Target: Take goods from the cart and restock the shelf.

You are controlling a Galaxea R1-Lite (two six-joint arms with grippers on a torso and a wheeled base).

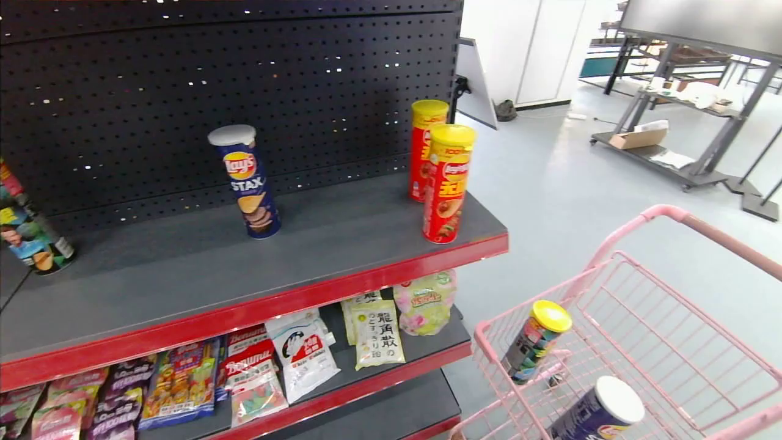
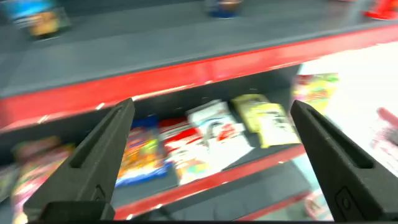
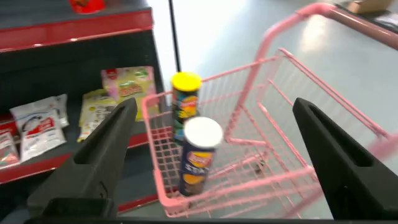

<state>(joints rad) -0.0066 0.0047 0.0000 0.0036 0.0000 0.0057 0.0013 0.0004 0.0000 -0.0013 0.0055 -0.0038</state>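
In the pink wire cart (image 1: 611, 287) stand two chip cans: a dark one with a yellow lid (image 1: 536, 342) and a blue one with a white lid (image 1: 599, 412). My right gripper (image 3: 215, 104) hangs open above and in front of the cart (image 3: 273, 74), with the blue can (image 3: 198, 155) and the yellow-lidded can (image 3: 185, 96) between its fingers in the picture, farther off. My left gripper (image 2: 212, 106) is open and holds nothing, facing the shelf's red edge (image 2: 186, 78) and the snack bags (image 2: 211, 134) below. On the grey shelf board (image 1: 183, 269) stand a blue can (image 1: 245, 182) and two red cans (image 1: 448, 183).
Another can (image 1: 30, 235) stands at the shelf's far left. The board is bare between the blue can and the red cans. Snack bags (image 1: 305, 351) fill the lower shelf. Grey floor and metal racks (image 1: 684, 140) lie behind the cart.
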